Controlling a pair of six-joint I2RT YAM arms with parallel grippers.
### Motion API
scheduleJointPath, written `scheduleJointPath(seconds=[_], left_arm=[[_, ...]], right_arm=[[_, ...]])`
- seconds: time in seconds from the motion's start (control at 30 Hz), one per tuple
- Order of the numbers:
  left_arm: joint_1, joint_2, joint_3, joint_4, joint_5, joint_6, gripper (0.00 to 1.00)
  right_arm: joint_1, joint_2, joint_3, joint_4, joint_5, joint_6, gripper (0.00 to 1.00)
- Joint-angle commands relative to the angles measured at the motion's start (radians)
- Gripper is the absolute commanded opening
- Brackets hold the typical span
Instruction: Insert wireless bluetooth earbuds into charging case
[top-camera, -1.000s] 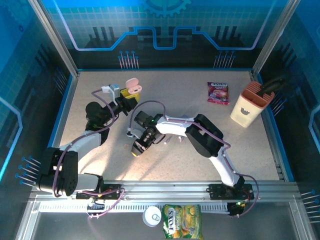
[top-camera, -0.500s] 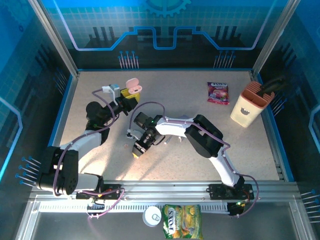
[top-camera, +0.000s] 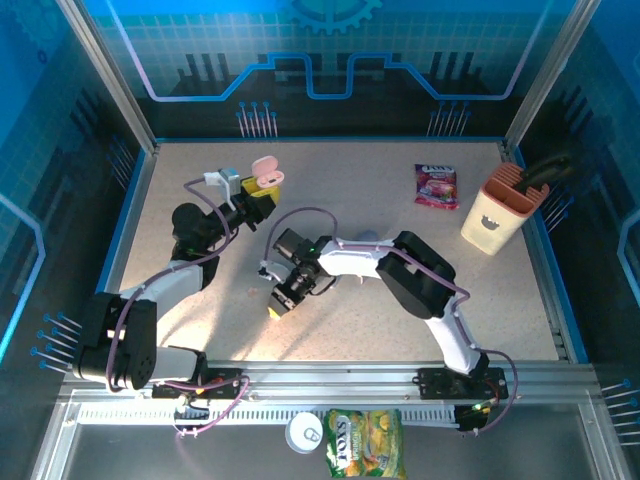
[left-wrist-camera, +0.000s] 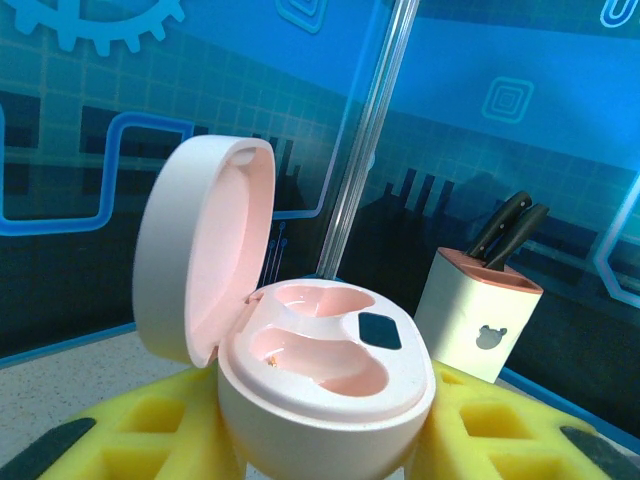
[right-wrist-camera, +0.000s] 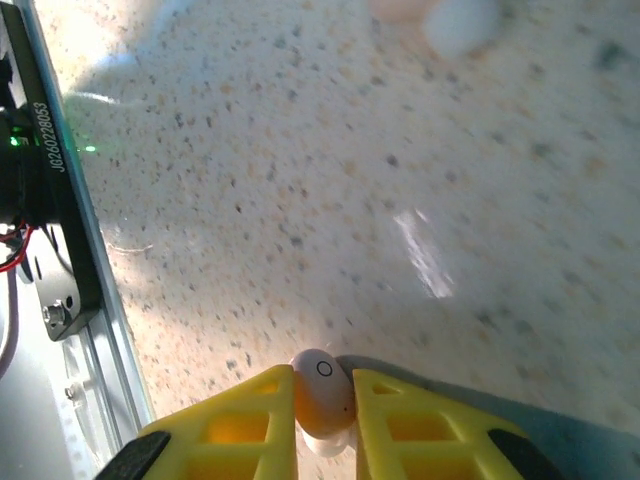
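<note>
Down close to the speckled table (right-wrist-camera: 420, 200), the right gripper (top-camera: 274, 309) has its yellow fingers pinched together on a small pale earbud (right-wrist-camera: 320, 395). Meanwhile the left gripper (top-camera: 257, 197) is clamped around the pink charging case (left-wrist-camera: 300, 370), held upright with its lid open and both wells empty.

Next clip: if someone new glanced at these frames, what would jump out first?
The open pink charging case stands out, lid up and both wells empty, clamped in the left gripper toward the far left of the table. Next comes the tiny earbud, pinched in the yellow fingers of the right gripper, close to the speckled surface left of centre.
</note>
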Motion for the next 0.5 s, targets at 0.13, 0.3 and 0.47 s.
scheduleJointPath(seconds=[0.13,0.3,0.47], left_arm=[[0.009,-0.022,0.011,0.027,0.019,0.014,0.39],[0.009,-0.029,-0.007,0.013,0.025,0.036,0.39],[0.008,-0.031,-0.025,0.007,0.029,0.043,0.39]], right_arm=[[-0.109,-0.186,-0.213,0.226,0.147,0.178,0.18],[-0.19,-0.337,-0.373,0.342,0.251,0.266,0.17],[-0.264,-0.464,-0.465,0.36,0.351,0.289,0.17]])
